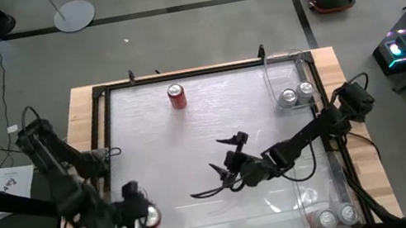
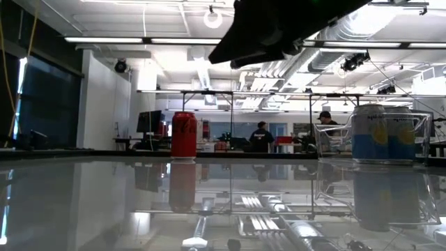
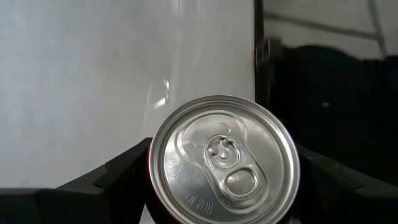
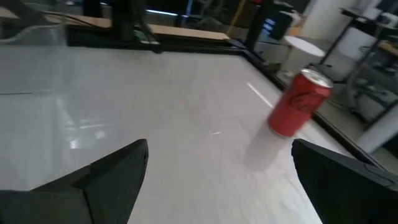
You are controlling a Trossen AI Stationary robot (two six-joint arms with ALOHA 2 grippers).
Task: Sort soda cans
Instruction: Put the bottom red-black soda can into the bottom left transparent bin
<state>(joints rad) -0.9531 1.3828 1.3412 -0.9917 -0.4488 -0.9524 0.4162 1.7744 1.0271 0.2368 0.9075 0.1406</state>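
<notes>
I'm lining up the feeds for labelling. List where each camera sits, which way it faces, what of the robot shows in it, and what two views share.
High view: overhead, facing straight down; both arms show, left gripper shut on a red can, right gripper open mid-table.
Low view: table height, facing the room; one dark arm overhead.
Left wrist view: looks down on the held can's top between its fingers.
Right wrist view: faces across the table past its fingers.
Shared: the standing red can appears in the high, low and right wrist views.
</notes>
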